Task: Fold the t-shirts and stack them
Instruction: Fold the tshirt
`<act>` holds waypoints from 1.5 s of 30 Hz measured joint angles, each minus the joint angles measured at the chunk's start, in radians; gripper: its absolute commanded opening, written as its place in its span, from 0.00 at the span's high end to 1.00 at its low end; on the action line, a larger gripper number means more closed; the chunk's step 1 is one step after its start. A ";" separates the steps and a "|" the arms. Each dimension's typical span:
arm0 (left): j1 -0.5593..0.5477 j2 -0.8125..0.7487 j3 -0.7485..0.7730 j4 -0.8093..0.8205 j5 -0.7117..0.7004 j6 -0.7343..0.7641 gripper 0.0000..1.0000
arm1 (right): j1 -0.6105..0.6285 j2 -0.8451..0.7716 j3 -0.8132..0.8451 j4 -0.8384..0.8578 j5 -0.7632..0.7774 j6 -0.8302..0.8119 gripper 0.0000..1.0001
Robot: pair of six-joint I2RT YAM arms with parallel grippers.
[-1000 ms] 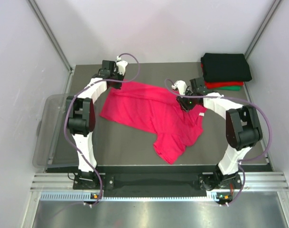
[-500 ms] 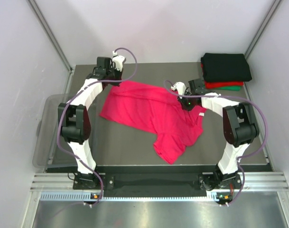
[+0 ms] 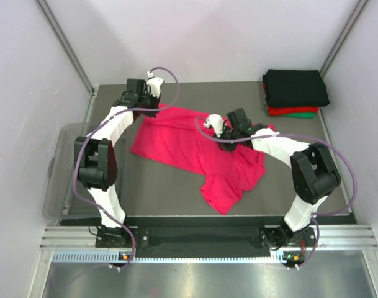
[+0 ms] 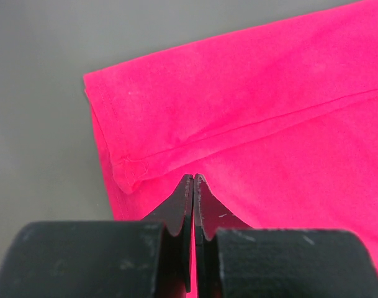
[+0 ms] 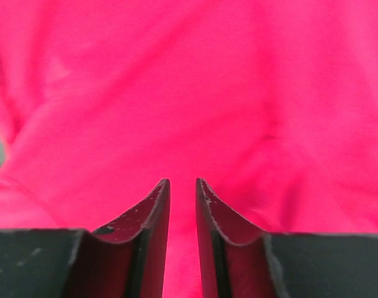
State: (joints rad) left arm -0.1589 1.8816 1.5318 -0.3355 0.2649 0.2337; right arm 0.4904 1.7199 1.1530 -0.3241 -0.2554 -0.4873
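Magenta t-shirt (image 3: pixel 189 146): spread mid-bench (image 3: pixel 170 192). Left gripper (image 4: pixel 193 177): pressed together, at shirt's far-left corner. Right gripper (image 5: pixel 183 181): slightly open above shirt cloth.

The top view looks steeply down from high above the pink t-shirt (image 3: pixel 176 139); both wrist views face it close up, sharing its cloth.

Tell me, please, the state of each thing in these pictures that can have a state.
bright magenta-pink cloth t-shirt: unfolded, wrinkled, spread on the table.
black cloth t-shirt: folded, top of the stack.
red cloth t-shirt: folded, middle of the stack.
green cloth t-shirt: folded, bottom of the stack.
left hand: shut, above the pink t-shirt near its edge.
right hand: slightly open, above the pink t-shirt.
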 measured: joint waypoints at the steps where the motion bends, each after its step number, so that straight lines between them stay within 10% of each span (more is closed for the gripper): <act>1: 0.000 -0.005 -0.004 0.000 0.000 0.000 1.00 | 0.019 0.000 -0.009 -0.004 0.006 -0.001 0.74; 45: -0.008 -0.020 -0.023 0.014 0.000 0.000 1.00 | -0.179 0.035 -0.007 0.031 0.077 0.012 0.76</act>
State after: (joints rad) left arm -0.1673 1.8614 1.5085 -0.3218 0.2649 0.2340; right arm 0.3119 1.7546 1.1461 -0.2932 -0.1783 -0.4755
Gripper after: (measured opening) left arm 0.011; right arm 0.241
